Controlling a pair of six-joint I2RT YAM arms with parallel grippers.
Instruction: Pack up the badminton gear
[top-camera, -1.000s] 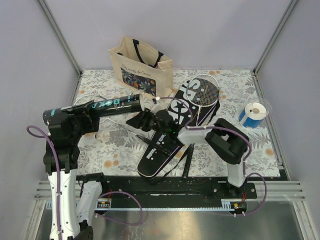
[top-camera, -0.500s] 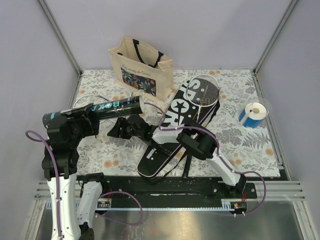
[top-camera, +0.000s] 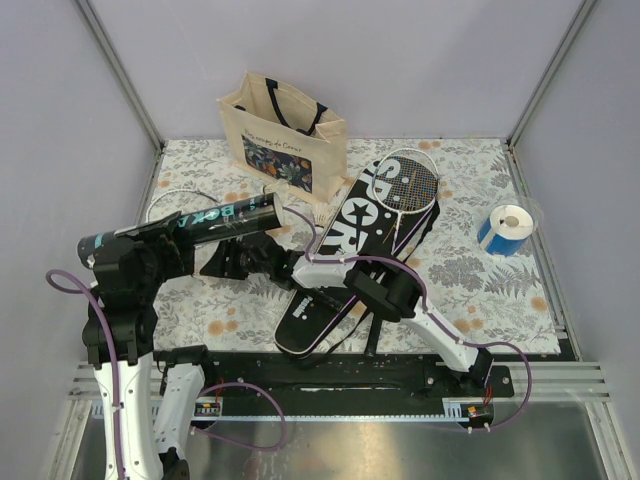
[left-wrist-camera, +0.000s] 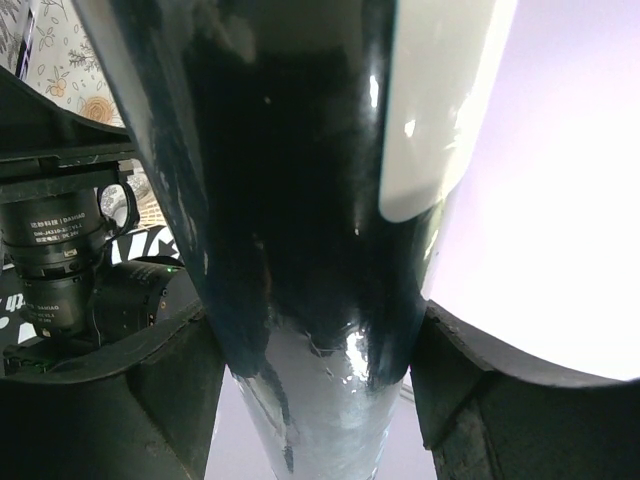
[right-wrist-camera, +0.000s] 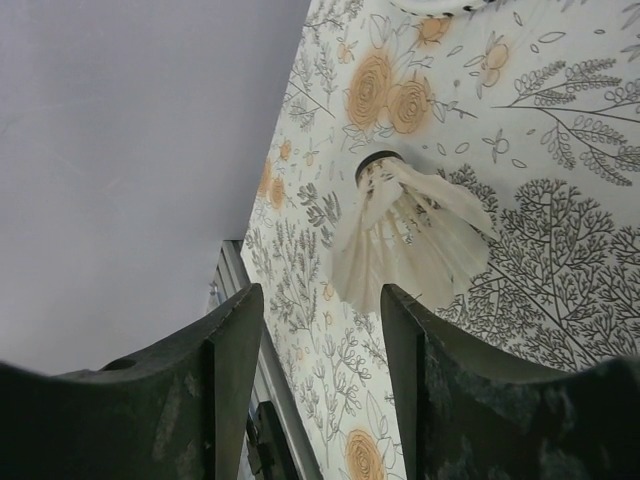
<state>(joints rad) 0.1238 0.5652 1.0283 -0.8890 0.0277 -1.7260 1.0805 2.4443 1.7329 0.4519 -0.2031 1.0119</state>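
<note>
Evidently the packing is at an early stage. The left gripper (left-wrist-camera: 315, 345) is clamped around the long black tube (top-camera: 205, 222), which it holds off the table on the left side, roughly level, with its mouth pointing right toward the middle of the scene. The right gripper (right-wrist-camera: 320, 325) reaches across to the left, low over the flowered tablecloth (top-camera: 480, 290), just beneath the tube. Its jaws stand apart, and a white feather shuttlecock (right-wrist-camera: 405, 240) lies on its side on the cloth just ahead of them, not yet between the fingers and touching neither.

The black cover lettered "SPORT" (top-camera: 345, 235) lies flat across the middle of the table. One racket (top-camera: 412, 183) rests with its head on the cover's far end; whether it is tucked in or only lying on top cannot be told. A thin pale loop (top-camera: 165, 197) at the far left may be the second racket's frame.

By the look of it, nothing is clearly stowed: the shuttlecock has to be picked up and fed into the tube, and the rackets have to go into the cover. The tote bag (top-camera: 285, 135) stands at the far edge and the blue-and-white roll (top-camera: 510, 230) at the right.
</note>
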